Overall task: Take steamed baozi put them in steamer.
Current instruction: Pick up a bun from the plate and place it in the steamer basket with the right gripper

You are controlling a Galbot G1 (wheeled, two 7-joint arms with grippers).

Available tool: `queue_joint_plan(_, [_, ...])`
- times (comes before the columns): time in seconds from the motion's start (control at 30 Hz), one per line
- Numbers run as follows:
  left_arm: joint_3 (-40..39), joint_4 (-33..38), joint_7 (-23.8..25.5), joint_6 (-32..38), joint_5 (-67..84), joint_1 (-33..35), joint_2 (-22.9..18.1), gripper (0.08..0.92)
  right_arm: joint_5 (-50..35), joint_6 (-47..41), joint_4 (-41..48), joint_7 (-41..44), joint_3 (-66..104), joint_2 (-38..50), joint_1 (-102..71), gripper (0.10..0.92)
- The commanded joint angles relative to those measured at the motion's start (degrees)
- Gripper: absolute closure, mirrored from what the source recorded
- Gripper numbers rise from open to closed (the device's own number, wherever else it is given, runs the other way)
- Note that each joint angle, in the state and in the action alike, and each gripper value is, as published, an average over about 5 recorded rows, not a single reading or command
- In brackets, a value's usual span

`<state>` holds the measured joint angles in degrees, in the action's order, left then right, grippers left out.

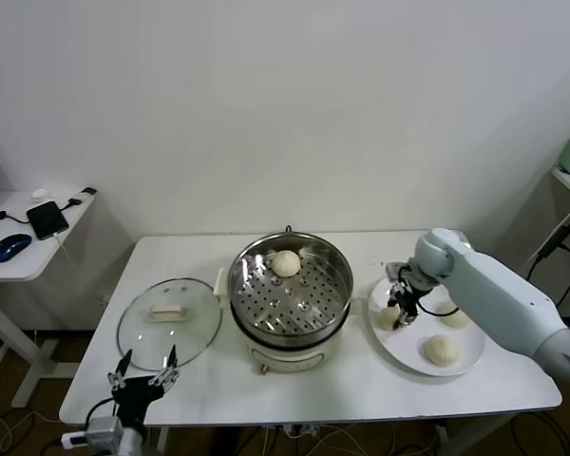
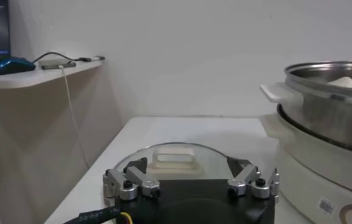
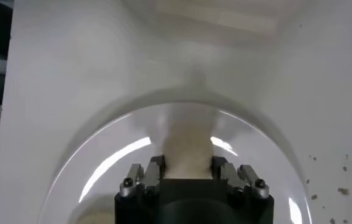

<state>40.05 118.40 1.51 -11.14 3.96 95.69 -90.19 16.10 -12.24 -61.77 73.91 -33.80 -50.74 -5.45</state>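
Alignment between our right gripper [image 1: 400,314] and the bun under it is what the coming move turns on. On the head view that gripper is down over the left part of the white plate [image 1: 465,365], right at the steamed baozi [image 1: 389,318] lying there, and the right wrist view shows the same cream dough [image 3: 186,148] sitting straight ahead in the gap between the two fingers [image 3: 154,171]. The jaws stand spread to either side of the bun; we cannot tell whether the pads already touch it, so we judge them open around it and not yet clamped. A round bun has no long axis to match, so centring matters more than wrist angle. Two more buns rest on the plate, one farther right [image 1: 455,317] and one nearer us [image 1: 443,350], both apart from the gripper. One bun [image 1: 286,263] already lies on the perforated tray at the far side of the steamer [image 1: 290,292], which stands just left of the plate, so the carry should be short and leftward. Our left gripper [image 1: 144,378] waits low at the counter's [image 1: 361,249] near-left edge beside the glass lid [image 1: 168,321], jaws open, well away from the plate.
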Motion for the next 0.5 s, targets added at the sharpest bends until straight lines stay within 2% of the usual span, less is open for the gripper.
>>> queue_joint_plan(0.03, [-0.10,0.11,0.01,0.03,-0.01,-0.09,0.02,0.177,-1.84,-0.78,-1.74,0.42,-1.76,1.57,3.36,0.516])
queue_joint_plan(0.17, [-0.24,0.44,-0.01,0.05,-0.01,-0.50,-0.06,0.177,-6.67,-2.46,-4.83,1.83,-6.70,4.26,10.47,0.516])
queue_joint_plan(0.33, [-0.19,1.23,-0.13,-0.38,-0.08,-0.90,0.02,0.177,-17.08,-6.20,-9.23,4.50,-17.25,6.95,23.98,0.516])
queue_joint_plan(0.5, [-0.17,1.85,-0.16,-0.92,-0.19,-1.20,0.44,0.177,-26.09,-10.29,-12.18,5.68,-26.56,6.16,36.40,0.516])
